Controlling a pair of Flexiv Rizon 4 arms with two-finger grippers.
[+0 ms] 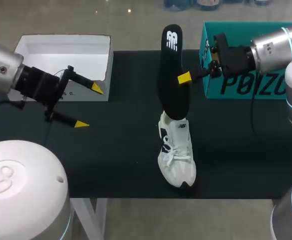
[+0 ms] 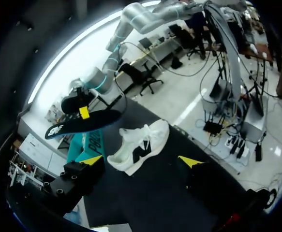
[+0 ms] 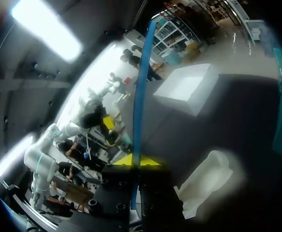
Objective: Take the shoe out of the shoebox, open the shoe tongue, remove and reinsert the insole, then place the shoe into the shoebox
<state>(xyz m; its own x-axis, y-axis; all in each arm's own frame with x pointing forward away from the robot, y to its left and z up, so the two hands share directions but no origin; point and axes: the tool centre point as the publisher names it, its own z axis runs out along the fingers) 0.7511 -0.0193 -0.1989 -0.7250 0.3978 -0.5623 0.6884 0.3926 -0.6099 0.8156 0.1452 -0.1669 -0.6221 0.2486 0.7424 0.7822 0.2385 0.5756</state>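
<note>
Right fingers (image 1: pixel 184 77) pinch the insole (image 1: pixel 172 70) from two sides, about mid-length. Left fingers (image 1: pixel 96 89) are spread wide with nothing between them, well left of the shoe (image 1: pixel 176 155).

Counts: one shoe, one insole, two boxes, two arms.

Shoe: white with white laces, dark logo and trim, dark toe tip. It stands upright on the black counter (image 1: pixel 110 150), toe toward the near edge.

Insole: black, with a white logo near its far end. It is held roughly flat in the air, above and behind the shoe, clear of the shoe's opening.

White box (image 1: pixel 60 50): open, far-left of the shoe. Teal shoebox (image 1: pixel 246 85): far-right of the shoe.

The head view shows only one yellow tip on the insole. The right wrist view shows both tips (image 3: pixel 124 161) clamped on it, with the insole (image 3: pixel 140 96) edge-on as a thin blue strip and the shoe (image 3: pixel 206 181) a blur beside them. The left wrist view shows the shoe (image 2: pixel 141 145) side-on ahead of the left fingers (image 2: pixel 191 162), logo visible, the insole (image 2: pixel 82 125) above it.
</note>
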